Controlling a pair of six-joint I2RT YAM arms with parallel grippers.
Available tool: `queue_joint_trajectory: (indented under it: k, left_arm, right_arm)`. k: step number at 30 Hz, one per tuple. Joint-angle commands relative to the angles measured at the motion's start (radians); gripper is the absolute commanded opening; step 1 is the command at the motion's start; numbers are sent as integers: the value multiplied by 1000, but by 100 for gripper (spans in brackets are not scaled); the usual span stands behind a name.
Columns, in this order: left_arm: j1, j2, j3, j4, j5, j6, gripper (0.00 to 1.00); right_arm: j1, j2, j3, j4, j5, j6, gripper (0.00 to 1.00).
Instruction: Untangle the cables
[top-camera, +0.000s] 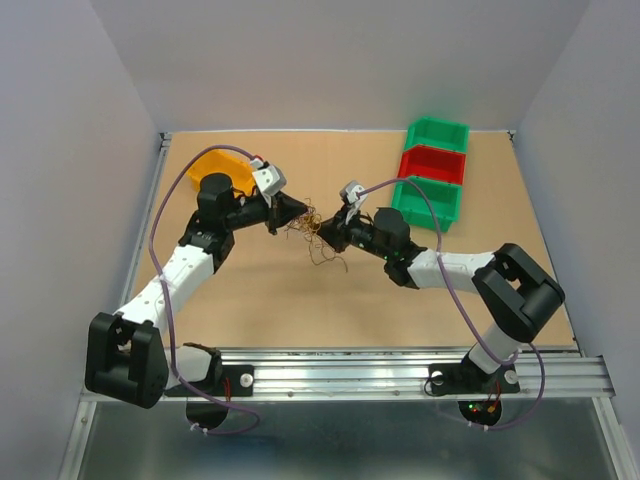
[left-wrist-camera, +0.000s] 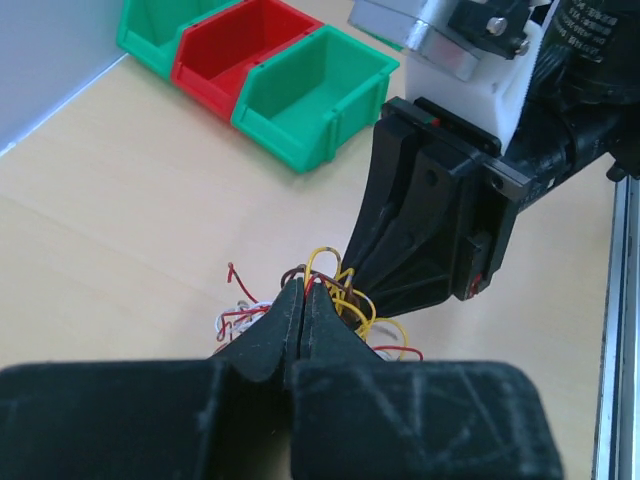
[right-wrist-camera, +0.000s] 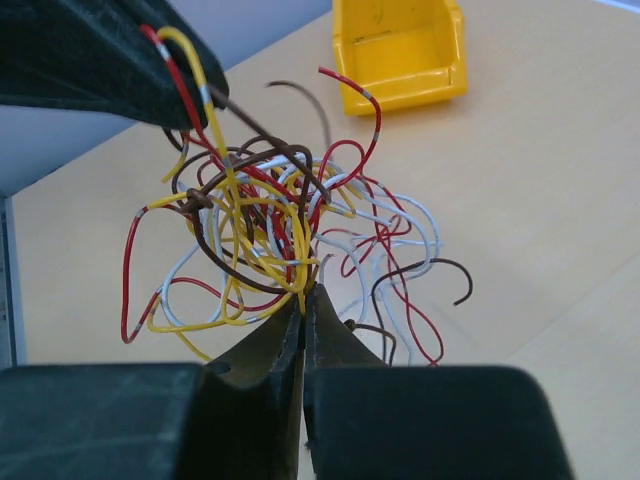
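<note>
A tangle of thin red, yellow, white and brown cables (top-camera: 313, 232) hangs between my two grippers above the middle of the table. My left gripper (top-camera: 298, 211) is shut on cables at the tangle's left side; in its wrist view (left-wrist-camera: 304, 288) yellow and red loops (left-wrist-camera: 345, 300) stick out past the closed tips. My right gripper (top-camera: 326, 234) is shut on yellow cables at the tangle's right side (right-wrist-camera: 303, 290). The right wrist view shows the whole tangle (right-wrist-camera: 290, 230) spread in front of it, with the left gripper's fingers (right-wrist-camera: 110, 60) at upper left.
A yellow bin (top-camera: 222, 170) stands at the back left, also in the right wrist view (right-wrist-camera: 400, 50). Two green bins and a red one (top-camera: 432, 165) stand in a row at the back right, also in the left wrist view (left-wrist-camera: 235, 55). A metal rail (top-camera: 400, 370) runs along the near edge.
</note>
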Motion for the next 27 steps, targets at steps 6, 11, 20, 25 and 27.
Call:
queue_joint_trajectory:
  k: [6, 11, 20, 25, 27]
  left_arm:
    - [105, -150, 2, 101, -419, -150, 0]
    - [268, -252, -81, 190, -816, -358, 0]
    - [339, -195, -68, 186, -797, -409, 0]
    - [342, -203, -73, 193, -735, -406, 0]
    - [342, -198, -81, 226, -601, -399, 0]
  right_arm:
    - [9, 9, 40, 68, 89, -36, 1]
    - [5, -44, -7, 62, 482, 38, 1]
    - [-131, -302, -211, 12, 992, 335, 1]
    - [-205, -446, -294, -24, 941, 330, 0]
    - [-205, -475, -298, -24, 863, 294, 1]
